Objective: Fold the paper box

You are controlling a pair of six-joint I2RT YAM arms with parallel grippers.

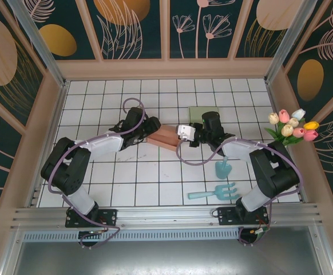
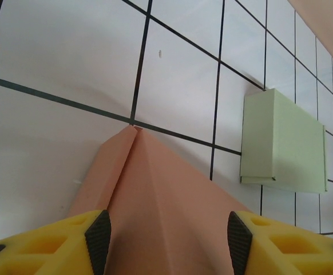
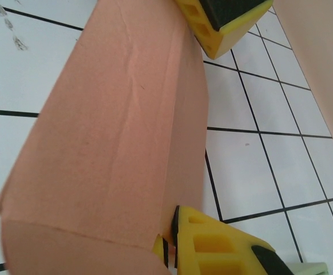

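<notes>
The paper box point(image 1: 167, 136) lies near the middle of the worktop point(image 1: 98, 91), with the left gripper point(image 1: 150, 130) at its left end and the right gripper point(image 1: 180, 135) at its right end. Open tiles run from there to the far edge and the far-left corner, and walls point(image 1: 166, 69) close in three edges. From above I cannot read either pair of jaws. The left wrist view shows its jaws about half apart astride the box, which fills the gap between them; whether they press I cannot tell. The right wrist view shows its own jaws all but closed, a thin dark slit against the box's near corner, and a yellow finger point(image 3: 203, 31) at the box's far end. A green box point(image 1: 198, 113) sits just behind the right arm. A trowel point(image 1: 222, 167) and a rake point(image 1: 215, 193) lie toward the near-right corner, close to that arm. Tulips point(image 1: 292, 127) stand at the right edge.
</notes>
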